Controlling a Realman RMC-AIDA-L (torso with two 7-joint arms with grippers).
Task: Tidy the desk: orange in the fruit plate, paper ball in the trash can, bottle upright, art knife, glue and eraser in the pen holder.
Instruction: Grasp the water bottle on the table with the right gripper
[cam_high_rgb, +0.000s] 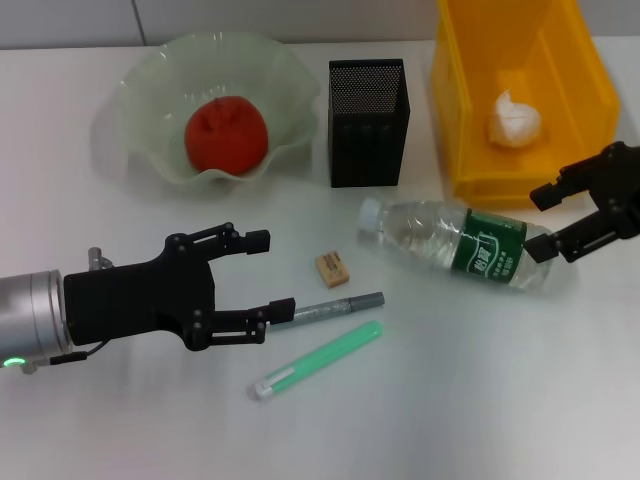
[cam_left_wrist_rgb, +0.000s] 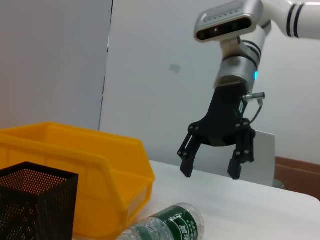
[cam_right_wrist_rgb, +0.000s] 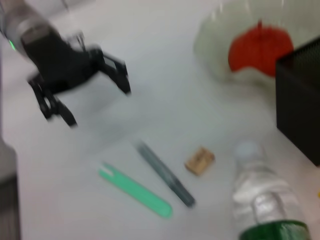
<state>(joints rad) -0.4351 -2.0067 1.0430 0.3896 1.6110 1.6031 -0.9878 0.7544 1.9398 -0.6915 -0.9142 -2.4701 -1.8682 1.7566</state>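
Observation:
The orange (cam_high_rgb: 226, 133) lies in the pale green fruit plate (cam_high_rgb: 140, 95). A white paper ball (cam_high_rgb: 513, 120) sits inside the yellow trash can (cam_high_rgb: 455, 110). The clear bottle (cam_high_rgb: 460, 243) with a green label lies on its side. My right gripper (cam_high_rgb: 538, 224) is open at the bottle's base end; it also shows in the left wrist view (cam_left_wrist_rgb: 210, 170). The tan eraser (cam_high_rgb: 333, 268), grey art knife (cam_high_rgb: 340, 306) and green glue (cam_high_rgb: 318, 360) lie on the table. My left gripper (cam_high_rgb: 277, 274) hangs open just left of them, its lower finger over the knife's end.
The black mesh pen holder (cam_high_rgb: 368, 122) stands between the plate and the trash can. In the right wrist view, the left gripper (cam_right_wrist_rgb: 100, 106) hovers beyond the glue (cam_right_wrist_rgb: 135, 190), knife (cam_right_wrist_rgb: 165, 175) and eraser (cam_right_wrist_rgb: 200, 161).

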